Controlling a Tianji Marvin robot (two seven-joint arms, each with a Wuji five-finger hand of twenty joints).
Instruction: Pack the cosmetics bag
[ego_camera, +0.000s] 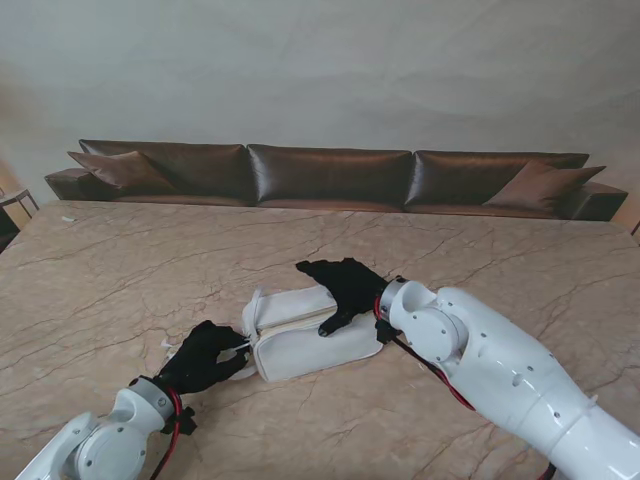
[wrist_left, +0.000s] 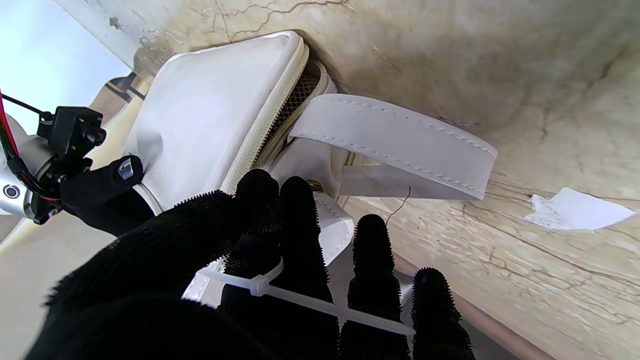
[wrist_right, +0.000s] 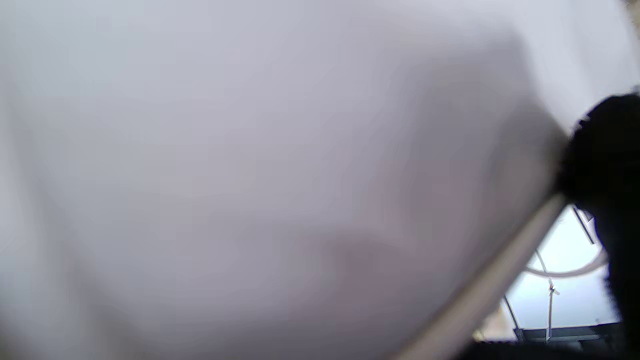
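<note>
White cosmetics bag lying mid tabletop, right hand spread flat on its top, holding nothing, left hand at its left end, fingertips pinched on the zipper pull, white cable tie across its fingers, paper scrap nearby

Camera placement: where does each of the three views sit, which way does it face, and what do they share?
Stand view: above the shoulders, looking down at the table; both arms show.
Left wrist view: looks along the left hand at the white bag and its strap.
Right wrist view: pressed close to a blurred white surface; one black finger shows.
Shared: the bag, the right hand.
</note>
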